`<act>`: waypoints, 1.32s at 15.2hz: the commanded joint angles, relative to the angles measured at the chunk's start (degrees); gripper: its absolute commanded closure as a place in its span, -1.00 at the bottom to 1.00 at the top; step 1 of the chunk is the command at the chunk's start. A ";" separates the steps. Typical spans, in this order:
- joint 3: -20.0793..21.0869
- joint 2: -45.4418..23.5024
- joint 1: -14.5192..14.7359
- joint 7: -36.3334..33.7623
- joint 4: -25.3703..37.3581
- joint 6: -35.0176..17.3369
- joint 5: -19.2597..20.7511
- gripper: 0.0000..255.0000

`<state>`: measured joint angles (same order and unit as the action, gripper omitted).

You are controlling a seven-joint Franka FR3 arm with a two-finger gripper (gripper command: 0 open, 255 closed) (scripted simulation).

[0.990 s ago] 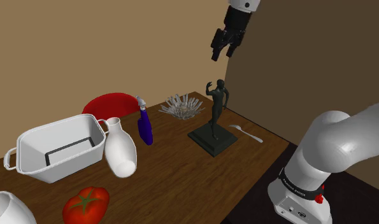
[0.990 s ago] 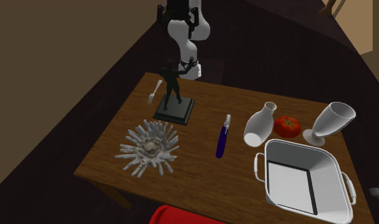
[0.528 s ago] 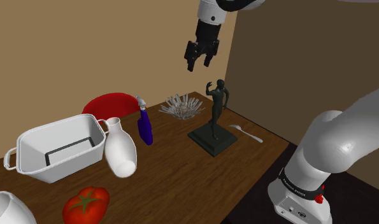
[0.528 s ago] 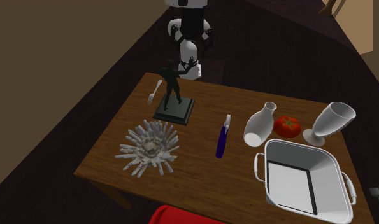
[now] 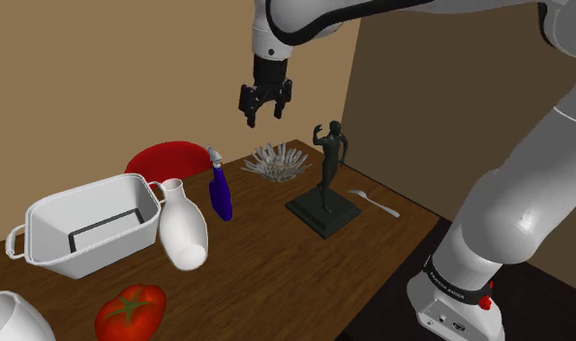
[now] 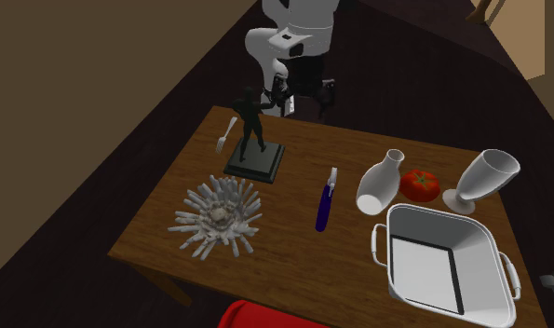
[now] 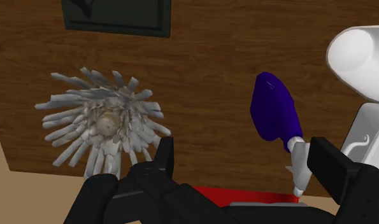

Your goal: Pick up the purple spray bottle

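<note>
Wooden table (image 5: 276, 262), hand (image 5: 261, 116) open, empty, hovering well above purple spray bottle (image 5: 220, 194)

Gripper (image 5: 259, 118) shifts in over the table (image 5: 276, 262).
It swings toward the shoulder view's left and drops lower, now high above the spiky white ornament (image 5: 276, 163); the arm (image 5: 310, 15) reaches further out.

The spray bottle (image 5: 221, 197) is deep purple with a pale nozzle. The tomato (image 5: 131, 310) is red, and the table (image 5: 276, 262) is brown with wood grain.
</note>
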<state>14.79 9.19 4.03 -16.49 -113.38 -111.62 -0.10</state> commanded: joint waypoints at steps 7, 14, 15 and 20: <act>3.43 -17.90 2.97 -7.05 13.85 0.28 4.74 -1.00; 3.81 -27.67 5.61 -10.09 20.85 -0.28 7.48 -1.00; 3.78 -27.83 5.61 -10.15 20.29 -0.99 7.56 -1.00; 3.65 -28.48 5.62 -10.40 18.42 -3.47 7.87 -1.00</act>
<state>18.46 -19.09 9.60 -26.82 -94.97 -114.88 7.69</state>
